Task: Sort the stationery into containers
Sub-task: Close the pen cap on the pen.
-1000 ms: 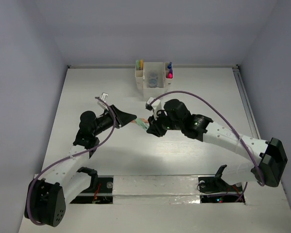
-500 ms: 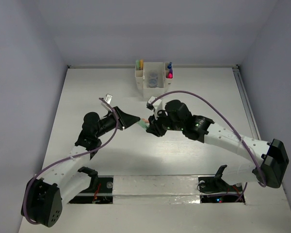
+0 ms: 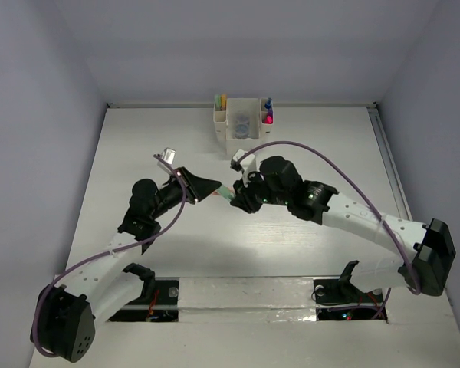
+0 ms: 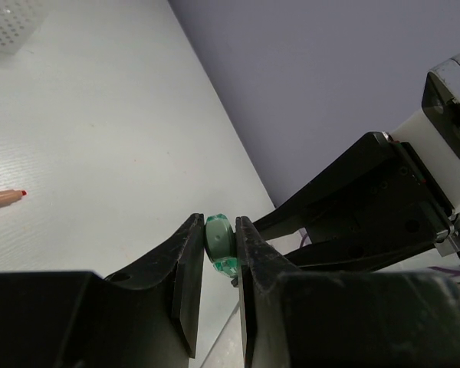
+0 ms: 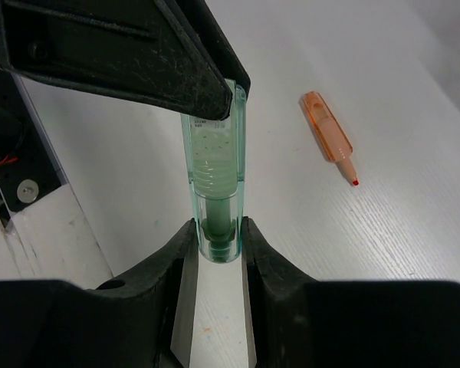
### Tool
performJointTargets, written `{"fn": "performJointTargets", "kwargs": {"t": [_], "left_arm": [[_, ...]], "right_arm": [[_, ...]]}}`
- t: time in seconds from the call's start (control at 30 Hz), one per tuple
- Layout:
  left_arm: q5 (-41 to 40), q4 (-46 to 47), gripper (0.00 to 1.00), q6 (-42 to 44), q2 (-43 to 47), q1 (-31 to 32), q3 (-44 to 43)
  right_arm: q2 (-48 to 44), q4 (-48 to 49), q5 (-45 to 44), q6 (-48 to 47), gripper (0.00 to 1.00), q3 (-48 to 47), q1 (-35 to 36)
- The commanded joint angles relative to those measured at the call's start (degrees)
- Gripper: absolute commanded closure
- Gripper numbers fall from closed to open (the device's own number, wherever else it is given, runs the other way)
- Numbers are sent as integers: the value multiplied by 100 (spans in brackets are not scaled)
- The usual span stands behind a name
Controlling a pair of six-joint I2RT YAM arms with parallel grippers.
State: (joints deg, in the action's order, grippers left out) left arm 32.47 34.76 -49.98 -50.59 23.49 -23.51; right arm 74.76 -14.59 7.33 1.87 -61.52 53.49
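Pinching green marker [image 5: 213, 161] lengthwise: my left claw [image 4: 218, 230] clamps one end, right claw [image 5: 216, 234] the other, axis spanning between.

Robotics laboratory test cell. Plain grey panels [image 3: 245, 46] are enclosing a white table [image 3: 138, 142] on three sides. The left arm [image 3: 107, 257] and right arm [image 3: 360, 218] are standing bolted at the near edge, behind the left gripper [image 3: 217, 186], with purple cables [image 3: 293, 144] looping along them. Ahead of that gripper, a white organizer [image 3: 241, 129] is sitting by the back panel.
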Motion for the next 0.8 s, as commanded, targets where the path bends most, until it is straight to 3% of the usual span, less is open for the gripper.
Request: {"fn": "performJointTargets", "kwargs": {"t": [0.0, 0.77], "left_arm": [[594, 39, 100, -3, 146, 296, 4], [515, 162, 100, -214, 339, 463, 250]], "right_arm": [[117, 1397, -214, -117, 100, -825, 12], [785, 1521, 260, -1013, 100, -2935, -164]]}}
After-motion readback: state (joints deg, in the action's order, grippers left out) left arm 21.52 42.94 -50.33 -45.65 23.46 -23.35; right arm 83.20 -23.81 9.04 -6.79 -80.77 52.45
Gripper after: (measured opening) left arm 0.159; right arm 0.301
